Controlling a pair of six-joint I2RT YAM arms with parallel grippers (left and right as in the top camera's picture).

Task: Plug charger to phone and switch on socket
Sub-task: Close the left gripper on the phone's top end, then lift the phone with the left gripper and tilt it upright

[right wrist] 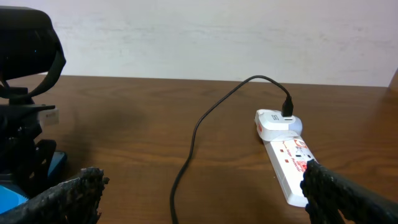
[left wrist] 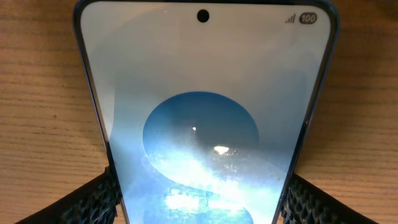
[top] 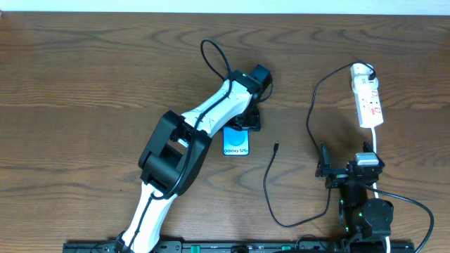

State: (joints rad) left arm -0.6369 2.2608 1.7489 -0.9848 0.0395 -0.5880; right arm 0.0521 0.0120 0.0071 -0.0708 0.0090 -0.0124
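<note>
**Overhead.** Your left arm [top: 184, 137] reaches across the table [top: 77, 77] to the phone [top: 237, 145]. The phone lies flat near the centre with its screen up. The left gripper [top: 246, 121] sits over the phone's far end. The charger [top: 266, 181] runs from the socket [top: 368, 98] at the far right and loops toward the near edge. Its free end lies near the phone, apart from it. Your right gripper [top: 350, 167] is just short of the socket's near end, by the white cord [top: 377, 140].

**Left wrist.** The phone [left wrist: 205, 124] fills the view. The left gripper [left wrist: 199, 202] has its fingers [left wrist: 93, 199] against both side edges, pinching the phone across its width.

**Right wrist.** The right gripper [right wrist: 199, 196] is spread wide, with nothing between its fingers [right wrist: 74, 193]. The socket [right wrist: 286, 155] lies ahead to the right, with the charger [right wrist: 194, 127] plugged into its far end. A blue corner of the phone [right wrist: 9, 200] shows at lower left.
</note>
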